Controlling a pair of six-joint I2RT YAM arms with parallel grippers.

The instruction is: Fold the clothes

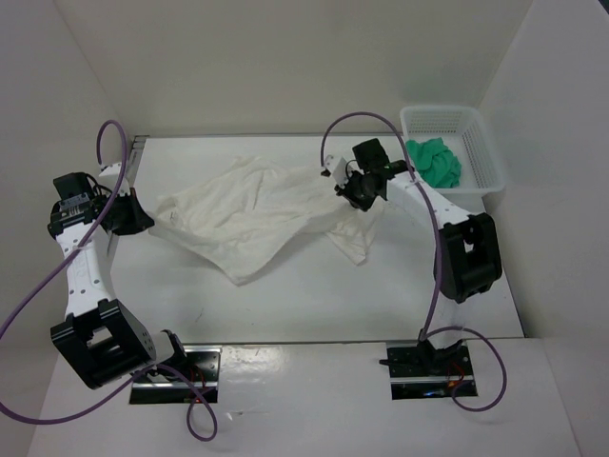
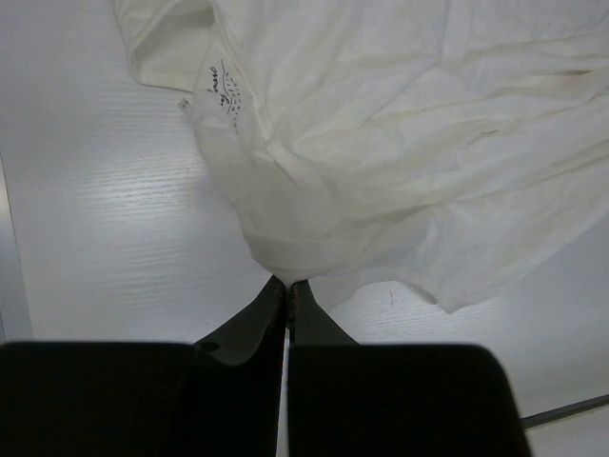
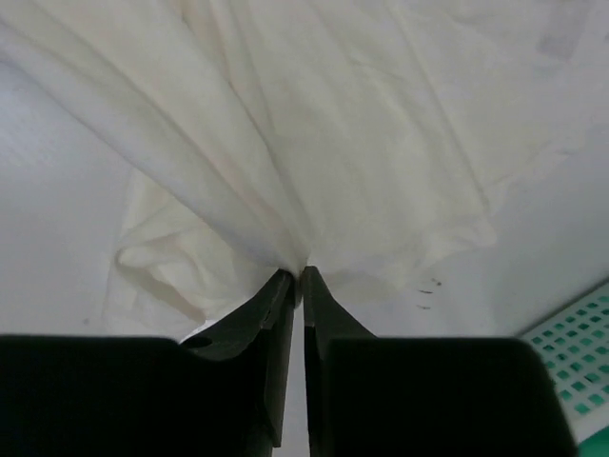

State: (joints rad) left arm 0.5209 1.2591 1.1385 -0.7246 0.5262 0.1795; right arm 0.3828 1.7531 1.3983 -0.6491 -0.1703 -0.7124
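White garment [image 1: 257, 214] lies spread & wrinkled across mid table [image 1: 314, 295], stretched btwn the two arms, long axis running left-right. Its left end sits just beside the L gripper [image 1: 143, 221]; its right end is gathered up at the R gripper [image 1: 354, 195], w/ a flap hanging down toward the near side below that gripper.

L gripper: jaws fully closed, tips together. In the left wrist view [image 2: 287, 286] the garment [image 2: 400, 143] narrows to a point right at the tips, so a small bit of edge looks pinched. Fabric fans out from there over the table [image 2: 105, 219]. A small printed neck label [image 2: 224, 95] shows on the cloth near the top left of that view.

R gripper: jaws nearly closed, only a sliver of a gap, clamped on a bunch of fabric. In the right wrist view [image 3: 295, 278] the folds of the garment [image 3: 362, 143] all converge into the tips & pull taut upward from them, so this end is lifted off the table.

White mesh basket [image 1: 485, 157] stands at the far right corner, w/ a green cloth [image 1: 436, 160] inside it. Basket corner [image 3: 571, 333] also shows at the lower right of the right wrist view, apart from the garment.
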